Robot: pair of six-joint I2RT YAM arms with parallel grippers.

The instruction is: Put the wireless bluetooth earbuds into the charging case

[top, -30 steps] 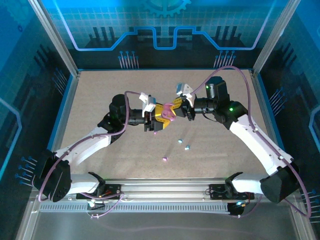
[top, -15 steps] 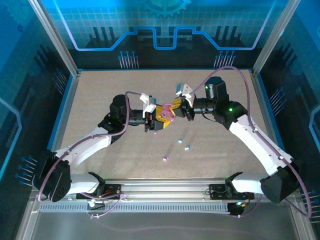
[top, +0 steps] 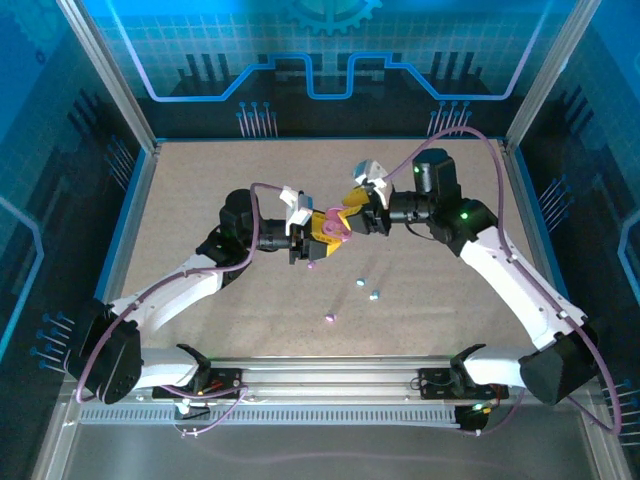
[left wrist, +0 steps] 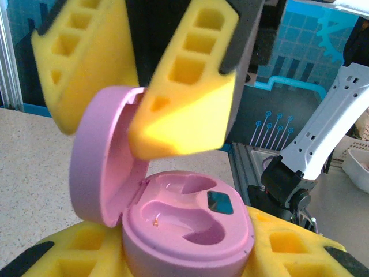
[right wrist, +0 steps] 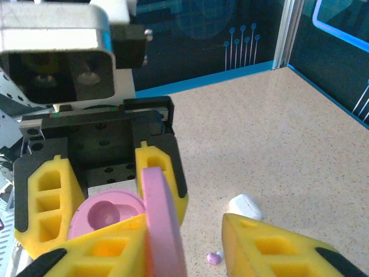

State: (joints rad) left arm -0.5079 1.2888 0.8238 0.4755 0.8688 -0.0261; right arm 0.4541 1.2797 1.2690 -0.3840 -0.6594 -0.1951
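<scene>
Top external view, from the arm bases outward: tiny purple pebble-like plastic earbud (top: 330,318) nearest, loose on the speckled beige tabletop (top: 200,190). Just beyond, close together, light-blue earbud (top: 375,295) and paler blue-white earbud (top: 360,283). Farther in, second purple earbud (top: 310,266), almost under the left arm's tip. None in the case yet.

Beyond those, mid-tabletop: glossy pink rounded plastic charging case (top: 333,224), lid up, between the two arms' tips.

Left wrist view: left fingers (left wrist: 75,254), yellow foam pads, closed narrow on the case base from either side. Both moulded wells bare, ready to receive. Hinged to the base, lid standing upright, with right fingers (left wrist: 184,86) straddling it.

Right wrist view: right fingers parted, lid edge touching or just beside one pad, clear gap to the other. No grip there, at most a prop. Past the lid, small white rounded piece (right wrist: 245,206) on the tabletop; bud or not, cannot tell.

Handling, as a judgement: earbuds very light, hard, smooth and rounded, so likely to squirt sideways or roll under a careless pinch. Best taken across the widest part of the body, fingers brought nearly together first, foam pads low to the tabletop, squeeze gentle. Orientation likely to matter for seating in a shaped well. Case stiff and slick too; best held by the base sides, never by the lid, sparing the hinge.
</scene>
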